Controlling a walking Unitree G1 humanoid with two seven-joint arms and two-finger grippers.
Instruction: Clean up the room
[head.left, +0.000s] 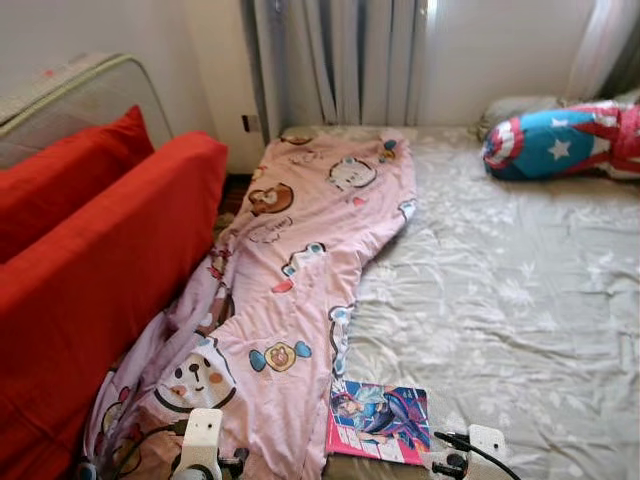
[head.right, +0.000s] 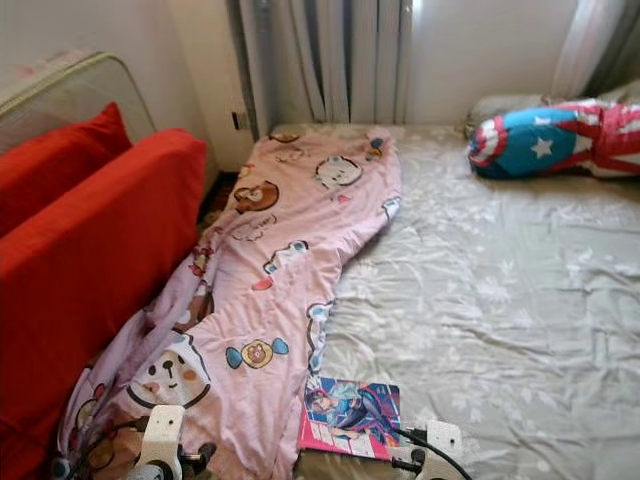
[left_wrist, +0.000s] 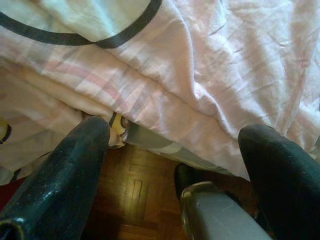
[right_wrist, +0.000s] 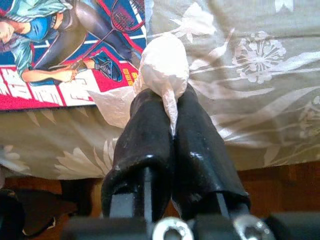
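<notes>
Right gripper (right_wrist: 167, 107) clenched on crumpled tissue (right_wrist: 162, 67) | left gripper (left_wrist: 175, 145) spread wide beside pink blanket (left_wrist: 200, 65)

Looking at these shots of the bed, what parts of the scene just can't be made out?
- What lies under the pink blanket: head views, the cloth covers it.
- The magazine title: too small in head views, cut off by the edge in the right wrist view.
- What the white wad in the right end effector is: crumpled, half hidden by the fingers.
- The patterned cushion: its right end is cropped by the frame.
</notes>
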